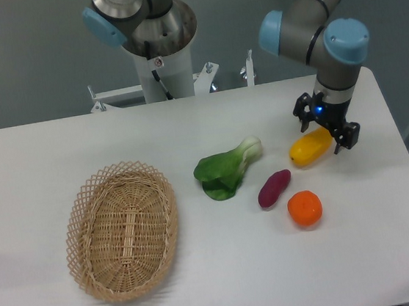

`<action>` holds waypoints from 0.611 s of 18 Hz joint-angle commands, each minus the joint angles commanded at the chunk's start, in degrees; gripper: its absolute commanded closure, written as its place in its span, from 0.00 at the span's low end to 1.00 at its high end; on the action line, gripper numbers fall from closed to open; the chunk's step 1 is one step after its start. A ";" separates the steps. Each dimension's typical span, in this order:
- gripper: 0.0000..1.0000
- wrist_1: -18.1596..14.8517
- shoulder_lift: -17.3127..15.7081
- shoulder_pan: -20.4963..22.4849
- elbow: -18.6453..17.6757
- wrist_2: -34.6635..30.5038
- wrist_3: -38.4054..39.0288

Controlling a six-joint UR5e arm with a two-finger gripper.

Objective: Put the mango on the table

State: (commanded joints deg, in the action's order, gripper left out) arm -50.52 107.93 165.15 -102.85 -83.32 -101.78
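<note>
I see the mango [310, 148] lying on the table [364, 253], at 1 o'clock from the orange [305, 209] and 2 o'clock from the sweet potato [274, 188]. Gripper [327, 126] sits over its right end, jaws spread wide, fingers straddling the fruit. Basket [122, 229] far off at 9 o'clock.

An oval woven wicker basket [122, 230] is sitting on the left part of the tabletop, nearer the front edge. A green leafy bok choy with a pale stem [226, 168] is lying near the middle, with a purple oblong sweet potato [274, 188] just beside it toward the right edge. A round orange fruit [305, 209] is resting close to the sweet potato, slightly nearer the front edge.
</note>
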 joint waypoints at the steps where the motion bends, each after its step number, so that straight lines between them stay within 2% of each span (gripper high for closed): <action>1: 0.00 -2.63 0.00 -0.18 2.10 0.00 0.61; 4: 0.00 -11.94 -0.79 -2.19 9.22 0.09 2.46; 6: 0.00 -16.17 -1.15 -3.42 14.31 0.17 5.52; 9: 0.00 -20.22 -0.35 -4.92 19.42 0.35 8.88; 11: 0.00 -20.41 -0.35 -5.36 20.14 1.22 9.49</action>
State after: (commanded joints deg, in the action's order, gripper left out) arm -70.93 107.58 159.79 -82.71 -82.10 -92.29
